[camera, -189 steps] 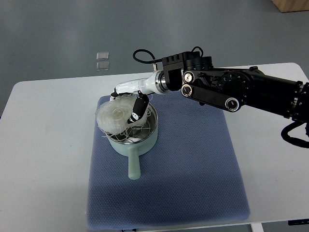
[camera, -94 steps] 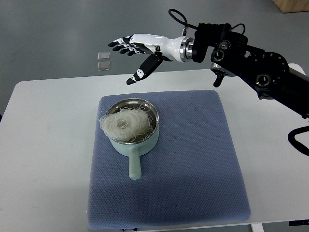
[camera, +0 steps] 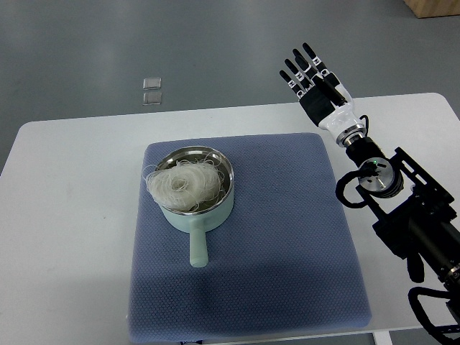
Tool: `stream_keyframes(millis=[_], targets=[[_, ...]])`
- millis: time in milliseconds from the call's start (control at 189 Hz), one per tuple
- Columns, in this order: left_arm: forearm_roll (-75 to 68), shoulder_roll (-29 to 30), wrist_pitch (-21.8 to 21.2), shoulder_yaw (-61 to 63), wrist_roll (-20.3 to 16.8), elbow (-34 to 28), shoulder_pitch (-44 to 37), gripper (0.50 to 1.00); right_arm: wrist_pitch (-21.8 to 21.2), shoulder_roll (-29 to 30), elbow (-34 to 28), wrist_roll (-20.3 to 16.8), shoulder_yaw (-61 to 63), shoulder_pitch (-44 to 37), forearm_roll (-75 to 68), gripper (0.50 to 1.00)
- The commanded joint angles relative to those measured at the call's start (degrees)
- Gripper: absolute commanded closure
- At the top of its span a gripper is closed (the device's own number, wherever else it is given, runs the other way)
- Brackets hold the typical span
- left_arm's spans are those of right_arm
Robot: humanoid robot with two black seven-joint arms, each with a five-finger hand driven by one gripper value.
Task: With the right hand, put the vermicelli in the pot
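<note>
Floor squares: two small clear square tiles [camera: 152,90] lie on the grey floor beyond the table's far edge, one just behind the other.
Table: a white rounded tabletop [camera: 65,215] carries everything else, bare along its left side.
Mat: a blue-grey textured rectangular mat [camera: 287,244] covers the middle of the table, its long side running near to far.
Pot: a pale mint-green saucepan with a shiny steel inner rim [camera: 196,188] stands upright on the far-left part of the mat.
Pot axis: its straight handle sticks out from the bowl toward the near edge of the table, so the long axis runs far to near, almost parallel to the mat's left edge.
Vermicelli: a loose, round nest of whitish translucent vermicelli [camera: 184,182] sits in the pot, heaped toward the left of the bowl.
Vermicelli overhang: a few thin strands spill over the left rim and hang just outside it.
Right hand: the white-and-black robot right hand [camera: 315,80] is raised past the far-right corner of the mat, well apart from the pot.
Hand state: its fingers [camera: 298,70] are stretched out straight and slightly fanned, pointing away toward the floor, with nothing in them.
Right arm: the black jointed arm [camera: 402,215] runs from the wrist down to the lower right corner.
</note>
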State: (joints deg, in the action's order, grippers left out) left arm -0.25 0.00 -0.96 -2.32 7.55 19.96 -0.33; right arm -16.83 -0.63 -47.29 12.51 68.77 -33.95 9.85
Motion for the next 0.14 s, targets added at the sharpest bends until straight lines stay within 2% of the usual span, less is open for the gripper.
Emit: stream_keyframes(millis=[0,132], targets=[[-0.01,0.0,0.0,-0.06,0.01,0.0,-0.02,0.5,-0.31,-0.07,1.94,1.11,0.05,0.2,-1.76,0.576],[-0.01,0.0,0.0,-0.06,0.01,0.17,-0.02,0.5,-0.23,-0.34,4.04,1.2,0.22,-0.24,-1.85,0.576]])
